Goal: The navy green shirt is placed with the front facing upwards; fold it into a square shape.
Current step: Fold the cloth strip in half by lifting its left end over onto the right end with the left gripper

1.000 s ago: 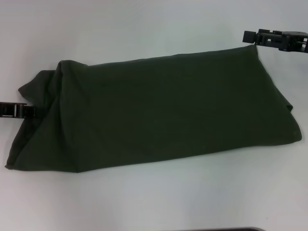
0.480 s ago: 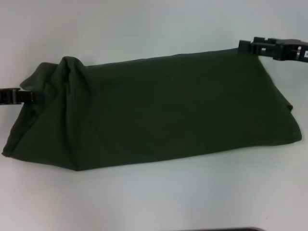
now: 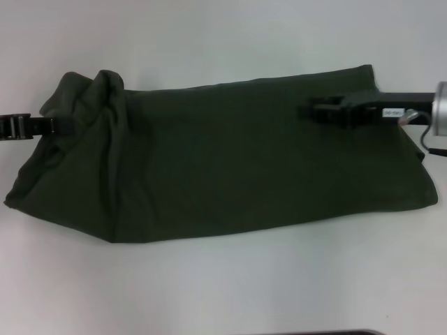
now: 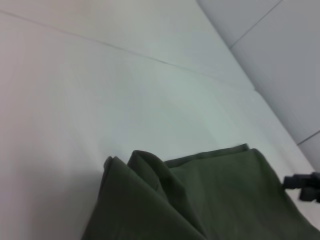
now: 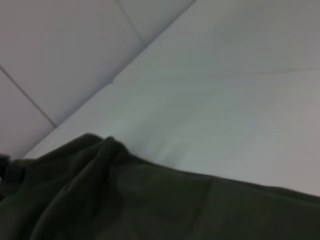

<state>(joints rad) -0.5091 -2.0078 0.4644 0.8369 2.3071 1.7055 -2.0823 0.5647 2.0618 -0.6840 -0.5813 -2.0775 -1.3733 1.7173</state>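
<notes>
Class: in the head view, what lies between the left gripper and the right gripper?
Only the dark olive-green cotton shirt, folded long across the white table, spans from left gripper to right gripper.

Navy green shirt (image 3: 230,160), folded lengthwise, L end bunched

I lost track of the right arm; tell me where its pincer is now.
In the head view the right pincer reaches in from the right, over the navy green shirt, near its far right corner.

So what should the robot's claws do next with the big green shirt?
Probably close the right claw on the shirt. The left claw meets the bunched left end of the dark olive-green cotton shirt, and the right claw reaches over its right part. The shirt is a long band on the white table, not a square.
</notes>
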